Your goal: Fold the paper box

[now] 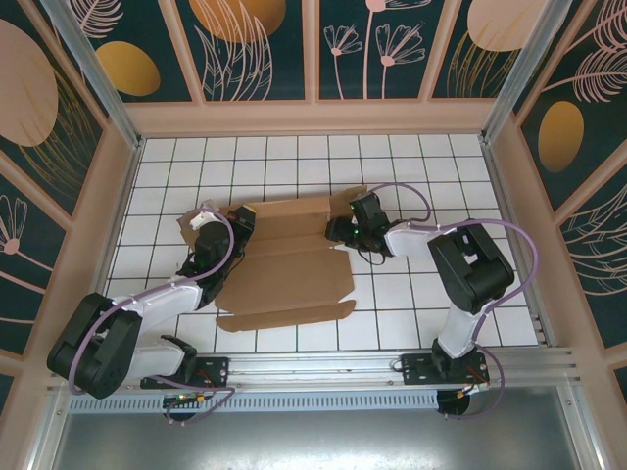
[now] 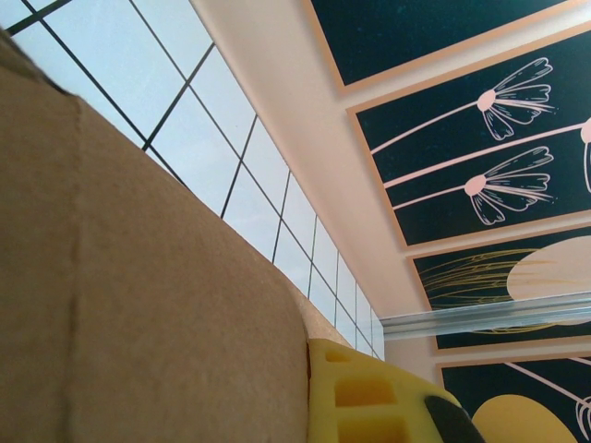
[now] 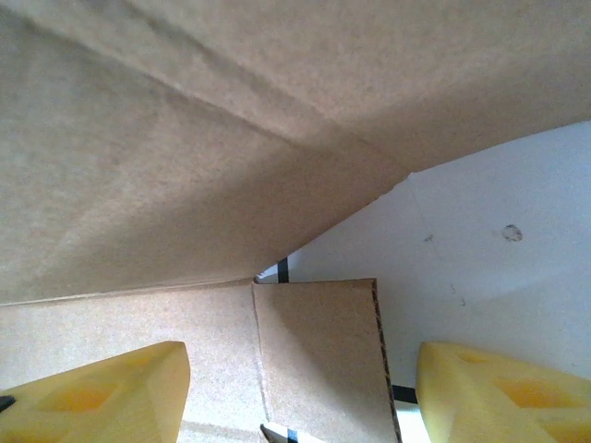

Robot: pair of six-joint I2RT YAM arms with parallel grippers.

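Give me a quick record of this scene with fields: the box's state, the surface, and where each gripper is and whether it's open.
box: paper box, brown cardboard, mostly flat, far part lifted off the surface
surface: white tiled table
left arm: left gripper at the box's far left corner; shut on the cardboard
right arm: right gripper at the box's far right edge; open, with a flap between its tips

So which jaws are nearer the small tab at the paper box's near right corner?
Right. The right jaws are at the right edge of the paper box, behind the tab; the left jaws are across the sheet, at its far left.
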